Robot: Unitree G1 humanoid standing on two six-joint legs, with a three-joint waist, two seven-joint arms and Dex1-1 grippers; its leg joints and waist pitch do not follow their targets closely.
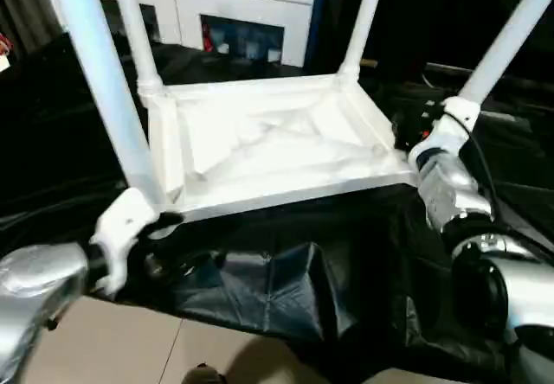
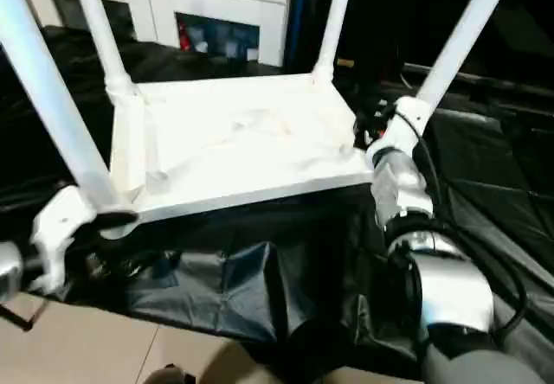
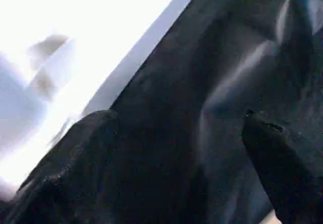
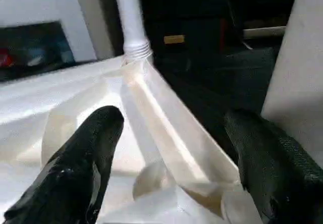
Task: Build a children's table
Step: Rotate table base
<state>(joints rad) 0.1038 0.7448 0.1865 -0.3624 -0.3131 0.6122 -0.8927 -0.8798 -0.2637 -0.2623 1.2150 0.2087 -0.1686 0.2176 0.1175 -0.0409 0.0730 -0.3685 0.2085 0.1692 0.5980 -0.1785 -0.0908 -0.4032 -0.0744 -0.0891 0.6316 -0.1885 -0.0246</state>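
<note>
Left eye view had the children's table (image 1: 277,146) lying upside down on a black cloth (image 1: 286,280), ribbed underside up, all four legs standing in the corner sockets. Left claw (image 3: 171,158) was spread wide and gripped nothing; black cloth lay between its fingers (image 3: 75,168), the white edge of the top just beyond one fingertip. From the head cameras that claw's white wrist piece sat against the base of the near left leg (image 1: 99,81), at the top's near left corner; contact unclear.

Right claw (image 4: 174,158) also stood well open, empty. Right wrist view showed the near right corner of the top between its fingers (image 4: 86,158), one finger over the ribbed underside, the other just outside the rim, beside the near right leg (image 4: 298,77). Far right leg (image 4: 130,19) rose straight ahead of that claw. No finger visibly touched the plastic.

White cabinet (image 1: 234,12) with glass doors stood well beyond both claws, behind the tabletop. Beige floor (image 1: 104,341) showed below the cloth's hanging edge.
</note>
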